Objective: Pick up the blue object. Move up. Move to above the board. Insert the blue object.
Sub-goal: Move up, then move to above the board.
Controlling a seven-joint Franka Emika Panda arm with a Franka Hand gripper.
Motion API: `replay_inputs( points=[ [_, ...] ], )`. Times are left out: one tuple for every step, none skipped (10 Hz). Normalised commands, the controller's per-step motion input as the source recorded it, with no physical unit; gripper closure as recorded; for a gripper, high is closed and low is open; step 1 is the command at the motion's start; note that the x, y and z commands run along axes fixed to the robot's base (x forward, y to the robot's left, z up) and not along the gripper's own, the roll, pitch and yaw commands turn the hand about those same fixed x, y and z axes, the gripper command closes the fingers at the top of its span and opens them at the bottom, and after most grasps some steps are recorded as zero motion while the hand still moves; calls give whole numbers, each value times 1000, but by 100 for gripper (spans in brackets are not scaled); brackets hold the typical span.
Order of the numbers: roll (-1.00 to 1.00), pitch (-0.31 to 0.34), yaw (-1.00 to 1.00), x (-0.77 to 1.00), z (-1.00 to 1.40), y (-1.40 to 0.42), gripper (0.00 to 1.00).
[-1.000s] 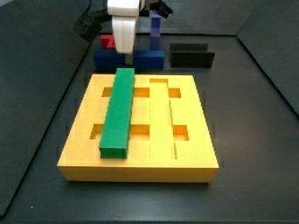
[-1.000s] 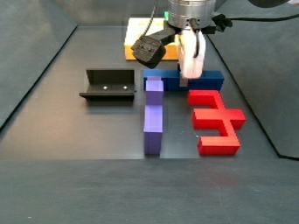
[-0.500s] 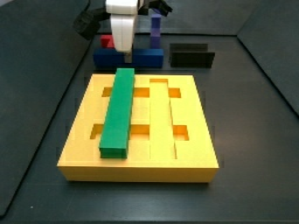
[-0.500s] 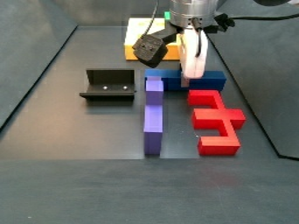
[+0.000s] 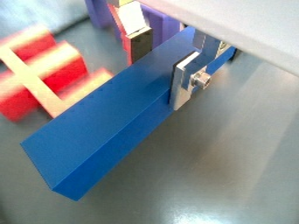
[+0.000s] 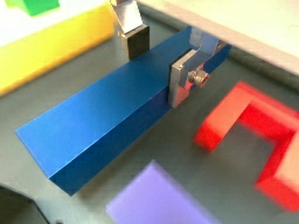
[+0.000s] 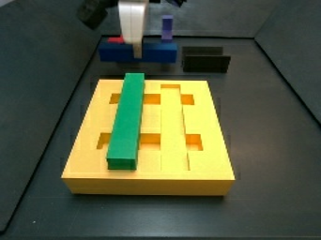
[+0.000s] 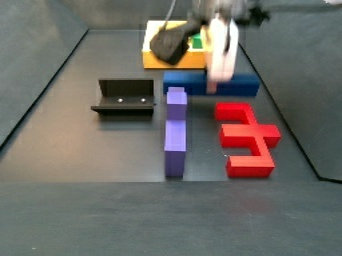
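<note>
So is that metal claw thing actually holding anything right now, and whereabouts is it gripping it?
Yes. The end effector holds the blue object, its fingers clamped on the bar's two long sides, near the middle.

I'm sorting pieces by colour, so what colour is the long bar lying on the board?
Green. The bar lies lengthwise on the yellow board, clearest in a side view. The gripper is elsewhere, around the blue object.

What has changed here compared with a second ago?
The gripper, shut on the blue bar, has risen and lifted it off the floor; in both side views the bar sits higher than before. The yellow board, green bar, purple bar, red pieces and fixture have not moved.
</note>
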Motion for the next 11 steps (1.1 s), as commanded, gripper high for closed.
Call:
replay_inputs(
  points=[
    [0,7,26,-62,397,13,100],
    [0,0,0,0,1400,0,100],
    [2,33,-7,-5,1400,-3,100],
    [16,45,-6,-21,1400,2,100],
    [33,22,1,13,1400,2,100],
    [29,54,2,29,1400,2,100],
    [31,81,2,14,1400,2,100],
    [35,69,3,8,1400,-2,100],
    [28,65,5,30,604,-4,100],
    [22,69,6,40,244,-5,100],
    [9,24,1000,335,231,-1400,100]
  ],
)
